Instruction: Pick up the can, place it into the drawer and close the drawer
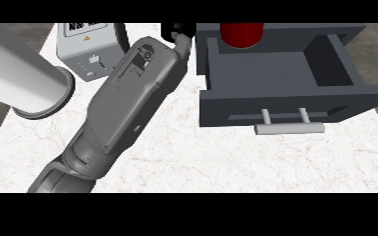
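At the far left we see a large pale cylinder [33, 82] standing upright on the white marbled counter [221, 165], its rimmed round base toward the lower right. Just beside it, toward the top, stands a small light grey box [92, 50] with a label on its upper face.

Moving right, we see a grey forearm [122, 110] coming up from the lower left corner and slanting toward the top centre. At its tip only a small black part of the left hand [177, 32] shows, close against the left outer wall of the drawer. Most of the hand is hidden, so we cannot see its fingers.

To the right sits the dark grey drawer [347, 65], pulled open, with its front panel toward us and a pale bar handle [289, 128] fixed on two short posts. Above the drawer, over the back left corner, we see the red can [241, 36] held up; its upper part is cut off at the top of the view. The left hand is holding the can.

We see no right hand anywhere.
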Robot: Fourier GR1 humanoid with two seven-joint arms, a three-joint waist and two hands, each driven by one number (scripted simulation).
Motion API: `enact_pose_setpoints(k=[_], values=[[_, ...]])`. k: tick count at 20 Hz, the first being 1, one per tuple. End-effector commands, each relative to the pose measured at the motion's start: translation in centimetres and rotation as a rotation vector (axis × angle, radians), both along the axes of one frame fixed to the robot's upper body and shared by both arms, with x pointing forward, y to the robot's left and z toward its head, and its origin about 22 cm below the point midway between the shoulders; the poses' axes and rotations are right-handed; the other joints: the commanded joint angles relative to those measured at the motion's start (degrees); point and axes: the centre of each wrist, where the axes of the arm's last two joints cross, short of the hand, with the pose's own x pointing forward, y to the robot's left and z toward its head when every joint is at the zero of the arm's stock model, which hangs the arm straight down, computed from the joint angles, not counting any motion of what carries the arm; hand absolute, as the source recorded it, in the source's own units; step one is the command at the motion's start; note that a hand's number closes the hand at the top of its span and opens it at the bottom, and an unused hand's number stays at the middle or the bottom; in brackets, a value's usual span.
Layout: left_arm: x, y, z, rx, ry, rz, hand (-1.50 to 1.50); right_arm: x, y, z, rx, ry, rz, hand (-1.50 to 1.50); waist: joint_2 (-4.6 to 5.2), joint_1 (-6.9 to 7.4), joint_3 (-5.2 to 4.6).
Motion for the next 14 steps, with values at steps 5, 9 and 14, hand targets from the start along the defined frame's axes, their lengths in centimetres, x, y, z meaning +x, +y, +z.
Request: enact_pose_setpoints(k=[5, 9, 14], values=[[0.9, -2.7, 0.1, 0.024, 0.038, 0.013, 1.50, 1.0, -0.3, 1.1, 0.006, -0.016, -0.005, -1.50, 0.24, -0.85, 0.00], [1.0, -3.1, -1.3, 0.028, 0.032, -0.021, 1.50, 1.8, -0.1, 1.0, 0.013, -0.017, 0.022, -1.50, 0.32, -1.19, 0.01], [1.7, -4.3, 0.9, 0.056, 0.043, 0.022, 1.50, 2.0, -0.1, 1.0, -0.003, -0.017, 0.014, -1.50, 0.52, -1.66, 0.05]])
